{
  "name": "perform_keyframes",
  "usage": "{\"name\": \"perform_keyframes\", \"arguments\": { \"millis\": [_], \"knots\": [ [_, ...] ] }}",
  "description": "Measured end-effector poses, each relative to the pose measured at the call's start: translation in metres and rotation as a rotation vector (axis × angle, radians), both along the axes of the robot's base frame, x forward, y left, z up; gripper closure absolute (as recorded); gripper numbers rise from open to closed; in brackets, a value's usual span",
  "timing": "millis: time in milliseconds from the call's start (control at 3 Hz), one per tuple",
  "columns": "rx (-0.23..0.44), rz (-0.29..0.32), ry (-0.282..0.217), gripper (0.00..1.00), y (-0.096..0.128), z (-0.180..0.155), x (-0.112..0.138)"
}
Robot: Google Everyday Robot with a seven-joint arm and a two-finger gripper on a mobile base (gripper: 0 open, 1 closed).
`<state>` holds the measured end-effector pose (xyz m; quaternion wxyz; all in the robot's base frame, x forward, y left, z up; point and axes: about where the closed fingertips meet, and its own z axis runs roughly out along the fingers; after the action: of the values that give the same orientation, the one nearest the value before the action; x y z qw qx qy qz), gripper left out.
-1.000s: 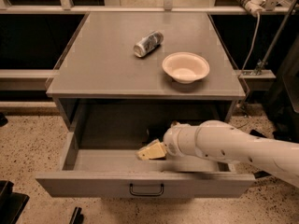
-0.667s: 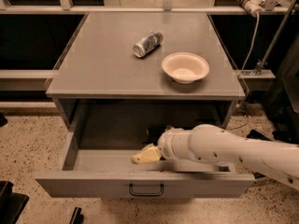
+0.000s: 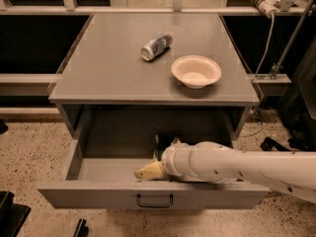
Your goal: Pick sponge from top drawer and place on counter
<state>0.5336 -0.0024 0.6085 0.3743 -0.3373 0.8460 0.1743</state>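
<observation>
Sponge (image 3: 157, 146) lies toward front of top drawer (image 3: 89, 195); tool (image 3: 149, 171) has slid frontward to it, open or closed cannot tell. Grasp not yet made.

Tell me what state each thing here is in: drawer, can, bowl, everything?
Drawer: pulled open.
Sponge: inside the drawer, partly hidden behind the arm.
Can: lying on its side on the counter.
Bowl: upright on the counter, looks empty.
Gripper: down inside the drawer, near its front.
</observation>
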Motion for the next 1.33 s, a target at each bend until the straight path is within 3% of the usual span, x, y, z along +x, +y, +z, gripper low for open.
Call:
{"name": "perform_keyframes", "arguments": {
  "millis": [333, 667, 1333],
  "knots": [
    [-0.066, -0.037, -0.032, 0.00, -0.0084, -0.0096, 0.0071],
    [-0.088, -0.023, -0.039, 0.16, -0.0003, -0.0138, 0.0137],
    [-0.087, -0.021, -0.039, 0.62, 0.0007, -0.0137, 0.0134]
  ]
}}
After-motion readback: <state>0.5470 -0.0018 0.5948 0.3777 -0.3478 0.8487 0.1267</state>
